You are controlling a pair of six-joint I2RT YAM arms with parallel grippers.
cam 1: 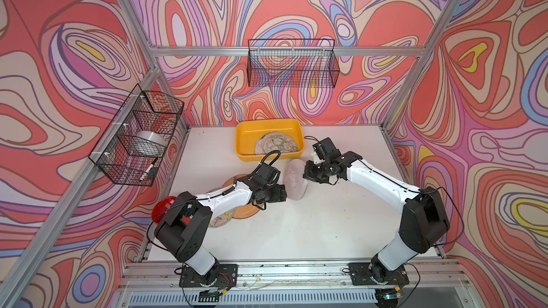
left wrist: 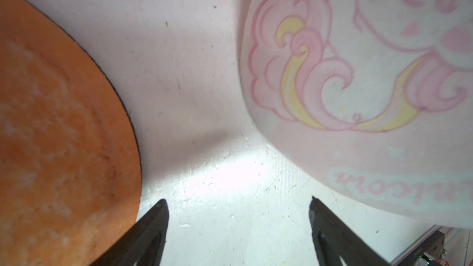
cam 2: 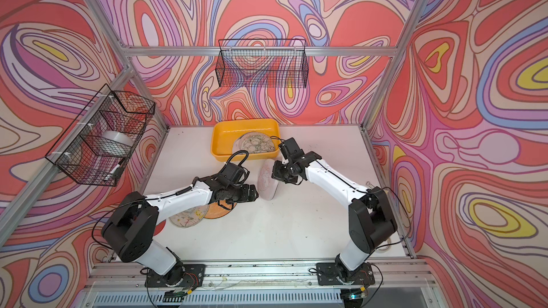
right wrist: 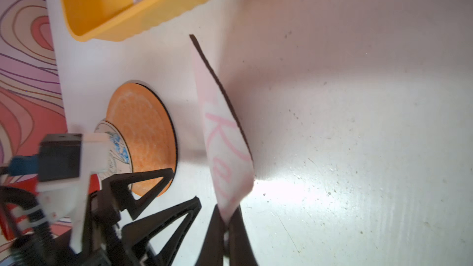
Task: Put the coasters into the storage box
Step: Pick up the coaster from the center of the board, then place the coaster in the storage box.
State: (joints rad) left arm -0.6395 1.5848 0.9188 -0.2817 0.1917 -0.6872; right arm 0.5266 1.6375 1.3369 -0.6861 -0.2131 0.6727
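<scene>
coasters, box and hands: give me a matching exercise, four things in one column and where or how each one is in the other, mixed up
Things
1. pink coaster
2. orange coaster
3. storage box
4. left hand

States
a. open, gripping nothing
b. lying flat on the table
c. has printed coasters in it
d. held upright, pinched by the right hand

Pairs: 1-d, 2-b, 3-c, 4-a
</scene>
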